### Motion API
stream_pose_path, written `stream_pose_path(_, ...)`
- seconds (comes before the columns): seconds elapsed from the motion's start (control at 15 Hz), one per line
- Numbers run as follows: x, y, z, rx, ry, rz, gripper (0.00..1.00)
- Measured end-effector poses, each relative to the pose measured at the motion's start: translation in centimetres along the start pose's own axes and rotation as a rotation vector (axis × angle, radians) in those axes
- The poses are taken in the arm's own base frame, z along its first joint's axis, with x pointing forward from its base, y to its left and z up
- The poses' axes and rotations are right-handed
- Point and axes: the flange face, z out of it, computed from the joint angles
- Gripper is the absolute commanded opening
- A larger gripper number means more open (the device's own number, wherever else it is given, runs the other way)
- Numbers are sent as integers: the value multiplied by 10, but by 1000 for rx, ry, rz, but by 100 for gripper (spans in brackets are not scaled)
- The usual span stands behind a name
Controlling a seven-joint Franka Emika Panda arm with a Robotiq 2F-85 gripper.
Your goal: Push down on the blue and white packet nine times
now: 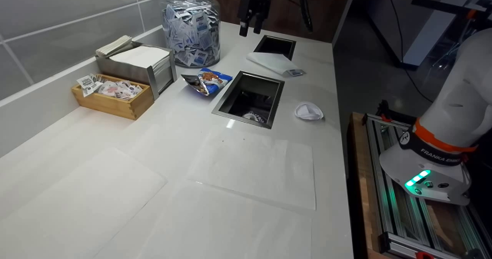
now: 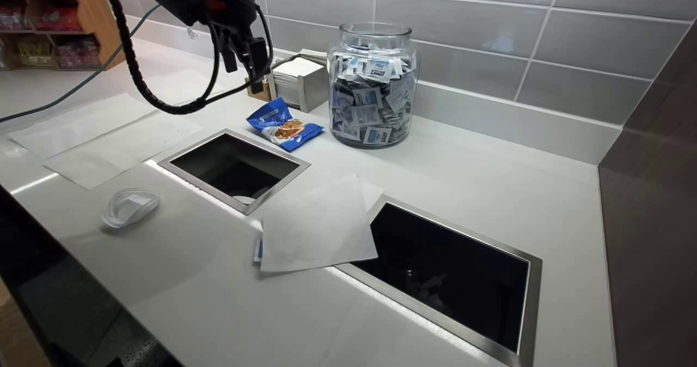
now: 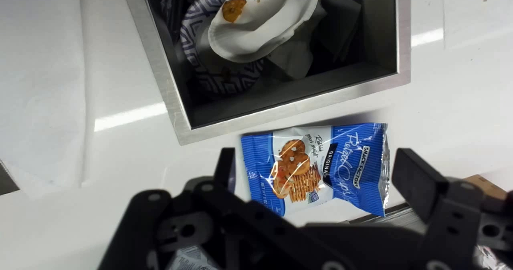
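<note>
The blue and white packet, a pretzel snack bag with a brown food picture, lies on the white counter in both exterior views (image 1: 215, 81) (image 2: 283, 129). It also shows whole in the wrist view (image 3: 352, 170), with a silver crimped end. My gripper shows in both exterior views (image 1: 250, 29) (image 2: 244, 75), raised above the counter and apart from the packet. In the wrist view my gripper (image 3: 315, 162) has its two fingers wide apart with nothing between them. The packet lies below, framed between the fingers.
A recessed metal-rimmed bin (image 1: 278, 97) lies right beside the packet; a further bin (image 2: 536, 301) is partly covered by white paper (image 2: 321, 225). A glass jar of packets (image 1: 192, 32), a napkin holder (image 1: 127, 70) and a wooden box (image 1: 111, 105) stand near. A crumpled white wrapper (image 1: 308, 111) lies by the edge.
</note>
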Motion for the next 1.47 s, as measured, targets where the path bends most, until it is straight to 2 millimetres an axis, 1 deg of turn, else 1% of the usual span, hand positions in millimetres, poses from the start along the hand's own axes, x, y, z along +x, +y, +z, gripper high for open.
stream_pose_path(0.27, 1, -1, 0, 1, 1, 15, 100)
stream_pose_path(0.4, 4, -5, 2, 15, 1, 46, 100)
stream_pose_path(0.6, 18, -18, 12, 20, 10, 110, 100)
stream_pose_path(0.8, 36, -23, 29, 5, 22, 188, 99)
stream_pose_path(0.87, 43, -24, 36, -2, 23, 213, 74)
stream_pose_path(0.93, 48, -25, 42, -8, 19, 233, 74)
stream_pose_path(1.0, 54, -25, 48, -14, 15, 249, 70)
stream_pose_path(1.07, 59, -25, 54, -21, 10, 261, 60)
stream_pose_path(1.2, 69, -25, 65, -38, 4, 281, 44)
stream_pose_path(1.33, 77, -26, 76, -54, -4, 293, 30)
stream_pose_path(1.4, 81, -27, 82, -60, -7, 297, 21)
stream_pose_path(1.47, 83, -27, 87, -63, -11, 301, 14)
